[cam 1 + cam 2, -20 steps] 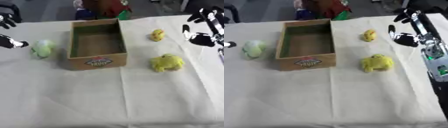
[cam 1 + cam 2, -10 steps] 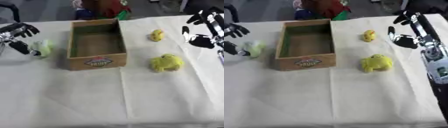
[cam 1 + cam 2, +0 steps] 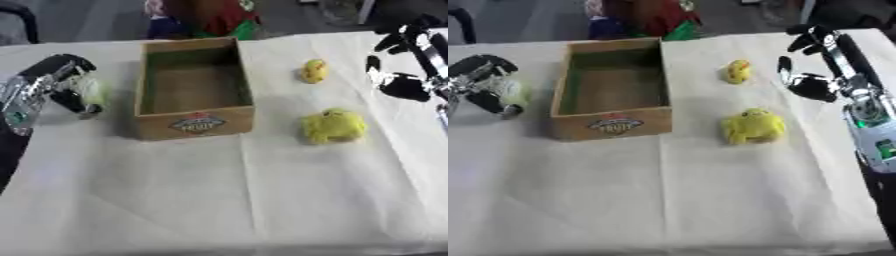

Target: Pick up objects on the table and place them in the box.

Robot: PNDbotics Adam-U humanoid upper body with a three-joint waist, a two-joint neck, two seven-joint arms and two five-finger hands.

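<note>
Closing over the pale green toy (image 3: 90, 90) just left of the box (image 3: 194, 122), left hand (image 3: 54, 82) with fingers curled round it; farther right, right hand (image 3: 811, 62) spread, hovering beyond the yellow toys

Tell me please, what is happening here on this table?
A humanoid robot is clearing toys from a white-covered table into a cardboard box, which looks empty. Its left hand has closed around a pale green round toy to the left of the box. Its right hand hovers open above the table's right side, holding nothing. A small yellow ball and a larger yellow soft toy lie to the right of the box.
</note>
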